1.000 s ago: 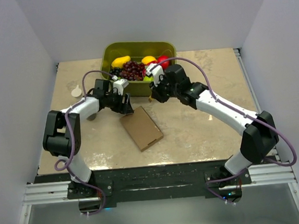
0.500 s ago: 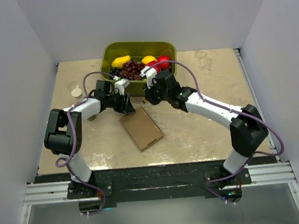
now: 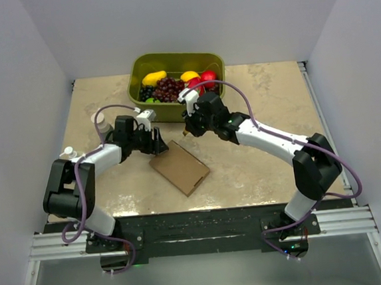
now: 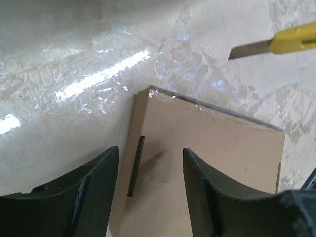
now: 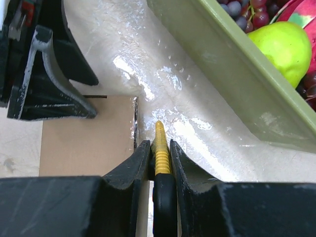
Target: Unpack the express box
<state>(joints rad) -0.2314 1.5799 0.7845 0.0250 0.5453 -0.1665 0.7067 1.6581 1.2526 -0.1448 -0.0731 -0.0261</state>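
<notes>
The express box is a flat brown cardboard mailer lying closed on the table, with clear tape along its far edge. My left gripper is open, its fingers straddling the box's far left corner by a thin slot. My right gripper is shut on a yellow utility knife with its blade out. The knife tip hangs just beyond the box's taped far edge. The box also shows in the right wrist view.
An olive-green tub of fruit stands at the back centre, its wall close to the right gripper. A small bottle and a white item sit left of the left arm.
The left gripper slid slightly toward me, and the box shifted slightly with it. The right gripper moved left toward the box's far edge with the knife.
</notes>
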